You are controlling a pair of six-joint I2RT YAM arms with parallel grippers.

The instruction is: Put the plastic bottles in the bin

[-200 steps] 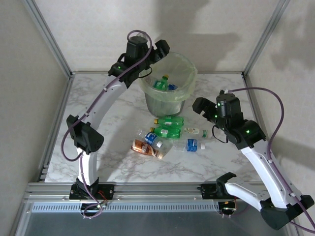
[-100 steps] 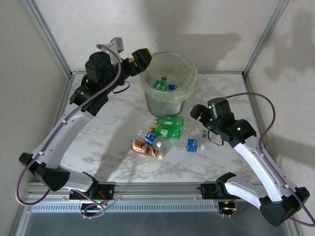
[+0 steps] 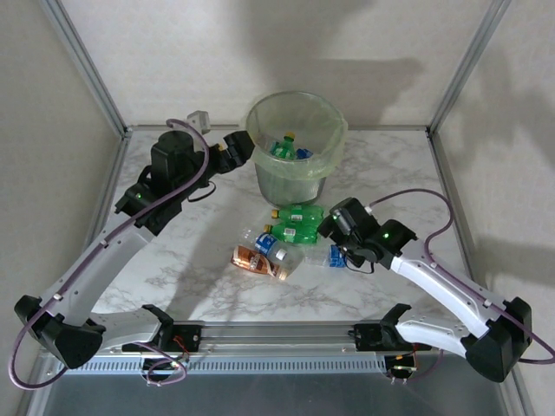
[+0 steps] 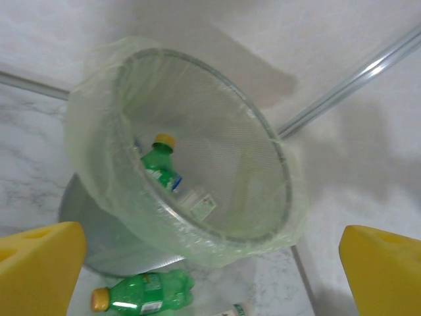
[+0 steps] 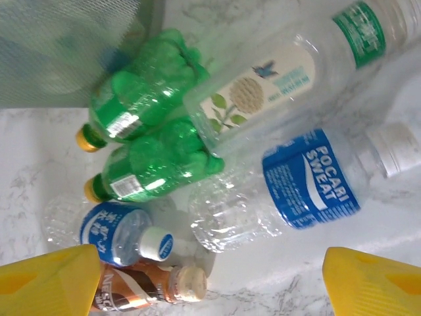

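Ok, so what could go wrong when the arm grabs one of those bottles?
The bottles lie packed together, so the open right gripper above them could pinch the Pocari Sweat bottle and a green bottle together, or knock one rolling across the table. Also, the open left gripper sits close to the bin, so it might snag the bag liner.

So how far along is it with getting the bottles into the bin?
Partly done. A few bottles already lie in the bin. Nothing is in hand: the left gripper is open beside the bin, and the right gripper is open low over the table. At least six are left to move from there, including two green bottles, a blue-labelled one and an orange one.
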